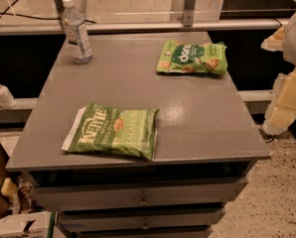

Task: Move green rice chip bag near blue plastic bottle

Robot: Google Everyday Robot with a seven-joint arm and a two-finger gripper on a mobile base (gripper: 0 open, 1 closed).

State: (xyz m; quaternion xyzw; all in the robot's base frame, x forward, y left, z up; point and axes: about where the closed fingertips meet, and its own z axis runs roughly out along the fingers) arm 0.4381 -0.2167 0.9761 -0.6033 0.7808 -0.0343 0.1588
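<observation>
The green rice chip bag (191, 57) lies flat at the far right of the grey table top (197, 123), with a dark green oval and white logo facing up. The blue plastic bottle (76, 31) stands upright at the far left corner, clear with a white cap and a white-blue label. My gripper (283, 107) hangs at the right edge of the view, off the table's right side and level with its middle. It is well to the right of the bag and touches nothing.
A larger light-green Kettle chip bag (113, 130) lies near the table's front left. A small white pump bottle (2, 93) stands on a ledge to the left. Drawers (143, 200) sit below the table top. A rail runs behind the table.
</observation>
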